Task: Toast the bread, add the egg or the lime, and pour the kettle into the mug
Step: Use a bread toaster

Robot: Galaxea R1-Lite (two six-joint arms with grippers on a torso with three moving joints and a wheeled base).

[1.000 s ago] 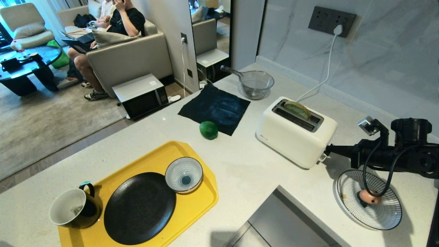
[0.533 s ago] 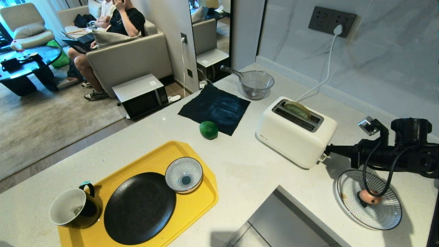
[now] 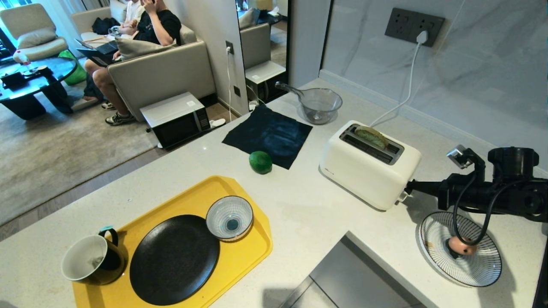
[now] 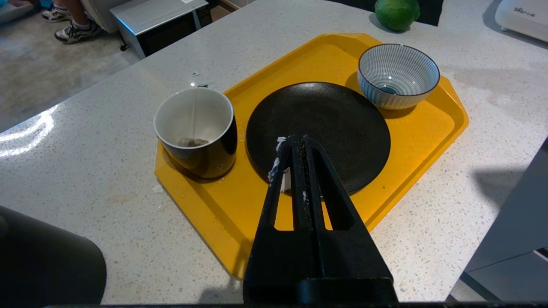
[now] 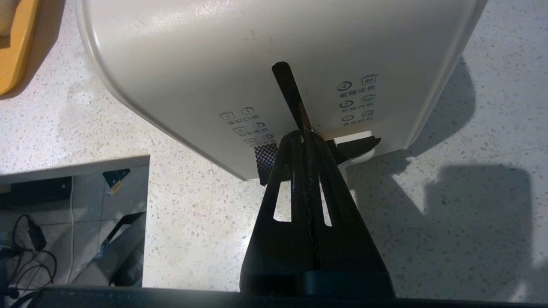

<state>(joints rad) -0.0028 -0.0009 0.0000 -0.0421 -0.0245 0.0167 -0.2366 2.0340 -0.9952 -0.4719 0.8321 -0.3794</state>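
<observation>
Right end effector (image 5: 305, 136), fingers pressed together, tip at the lever (image 5: 357, 147) low on the toaster's (image 3: 370, 164) end face. The bread (image 3: 371, 136) stands on edge in the far slot, above and beyond the tip, its long axis along the slot. Left end effector (image 4: 295, 143), also closed, points toward the black plate (image 4: 325, 124) from the near side of the tray.

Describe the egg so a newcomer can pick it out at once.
Find the white toaster on the counter; at its end nearer the robot sits a round plate with thin black radial stripes. The egg lies on that plate, partly behind the right arm's cable: small, pinkish-tan, the only thing on it, unlike the green lime by the dark cloth.
</observation>
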